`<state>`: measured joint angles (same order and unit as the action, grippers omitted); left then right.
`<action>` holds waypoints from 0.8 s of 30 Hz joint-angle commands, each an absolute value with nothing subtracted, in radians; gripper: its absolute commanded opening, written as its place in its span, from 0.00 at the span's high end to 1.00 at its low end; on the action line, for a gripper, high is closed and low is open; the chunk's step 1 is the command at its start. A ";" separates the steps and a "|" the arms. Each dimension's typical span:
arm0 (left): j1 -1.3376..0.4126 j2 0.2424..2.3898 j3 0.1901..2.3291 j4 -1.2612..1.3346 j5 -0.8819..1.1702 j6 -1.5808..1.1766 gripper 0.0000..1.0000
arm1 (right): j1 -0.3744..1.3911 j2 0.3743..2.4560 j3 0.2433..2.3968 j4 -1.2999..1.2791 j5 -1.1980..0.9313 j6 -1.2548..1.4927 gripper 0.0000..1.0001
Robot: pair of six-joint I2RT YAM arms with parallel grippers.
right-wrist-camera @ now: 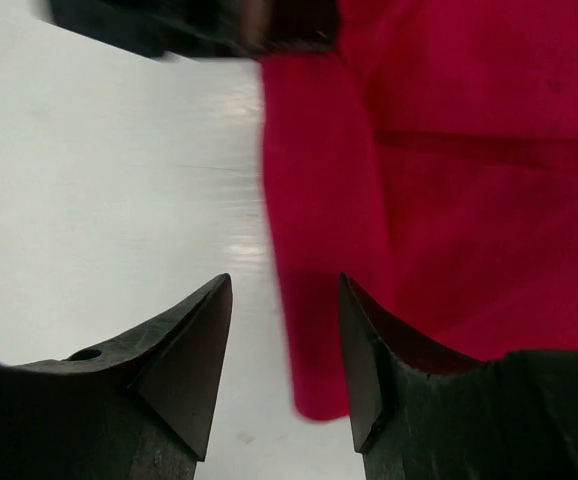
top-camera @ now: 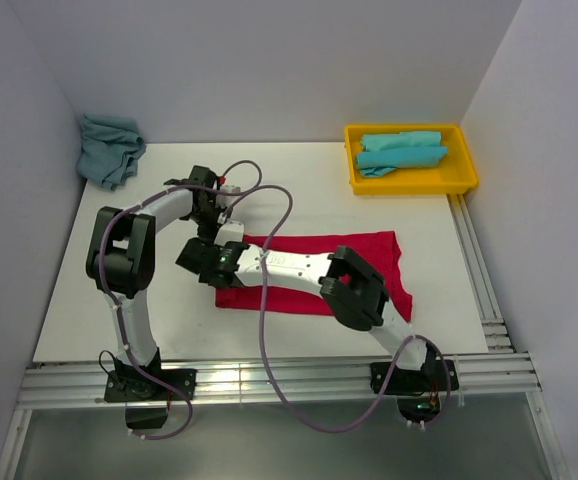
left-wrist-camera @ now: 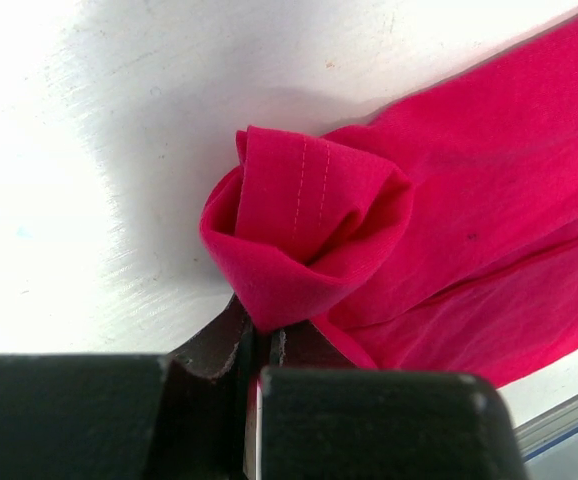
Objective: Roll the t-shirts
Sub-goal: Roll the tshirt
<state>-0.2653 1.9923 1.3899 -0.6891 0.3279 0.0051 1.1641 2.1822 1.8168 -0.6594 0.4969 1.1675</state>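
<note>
A bright red t-shirt [top-camera: 369,262] lies folded into a long strip across the middle of the table. Its left end is curled into a small loose roll [left-wrist-camera: 304,225]. My left gripper [left-wrist-camera: 264,338] is shut on the lower fold of that roll. In the top view the left gripper [top-camera: 211,228] sits at the strip's left end. My right gripper [right-wrist-camera: 285,284] hovers open just beside it, and the red t-shirt's [right-wrist-camera: 469,200] edge runs between its fingers without being pinched. Turquoise t-shirts lie in a crumpled heap [top-camera: 109,148] at the back left and in the yellow tray [top-camera: 461,178].
The yellow tray stands at the back right corner with folded turquoise cloth [top-camera: 401,150] inside. White walls close in the table on three sides. An aluminium rail [top-camera: 269,380] runs along the near edge. Both arms' purple cables [top-camera: 264,320] loop over the table's middle.
</note>
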 commanded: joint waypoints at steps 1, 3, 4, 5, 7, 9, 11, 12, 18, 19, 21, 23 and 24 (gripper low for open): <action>-0.265 1.985 1.404 -0.675 0.227 0.014 1.00 | 1.177 2.247 1.891 -0.796 0.540 1.153 0.46; -0.265 1.987 1.405 -0.676 0.225 0.014 1.00 | 1.187 2.273 1.914 -0.849 0.548 1.164 0.45; -0.267 1.987 1.405 -0.675 0.225 0.012 1.00 | 1.192 2.279 1.931 -0.862 0.555 1.164 0.44; -0.268 1.988 1.407 -0.678 0.224 0.011 1.00 | 1.196 2.284 1.936 -0.870 0.557 1.164 0.44; -0.270 1.988 1.408 -0.677 0.225 0.009 1.00 | 1.209 2.298 1.945 -0.893 0.554 1.172 0.44; -0.271 1.990 1.411 -0.678 0.225 0.008 1.00 | 1.218 2.299 1.936 -0.884 0.540 1.173 0.45; -0.272 1.991 1.413 -0.680 0.225 0.008 1.00 | 1.224 2.295 1.905 -0.870 0.520 1.177 0.48; -0.272 1.991 1.414 -0.680 0.225 0.008 1.00 | 1.229 2.289 1.881 -0.853 0.514 1.186 0.50; -0.272 1.991 1.419 -0.680 0.233 0.008 0.98 | 1.236 2.218 1.731 -0.700 0.425 1.215 0.73; -0.272 1.991 1.420 -0.680 0.233 0.008 0.96 | 1.236 2.203 1.668 -0.671 0.416 1.224 0.77; -0.270 1.996 1.434 -0.686 0.251 0.009 0.92 | 1.232 2.145 1.543 -0.544 0.378 1.244 0.87; -0.267 1.999 1.454 -0.698 0.267 0.008 0.86 | 1.218 2.071 1.442 -0.359 0.342 1.267 0.97; -0.262 1.999 1.462 -0.699 0.293 0.008 0.82 | 1.212 2.047 1.342 -0.292 0.313 1.273 0.99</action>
<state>-0.2749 1.9930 1.4075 -0.7242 0.3080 0.0036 1.2121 2.1204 1.5227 -0.4950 0.4580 1.2236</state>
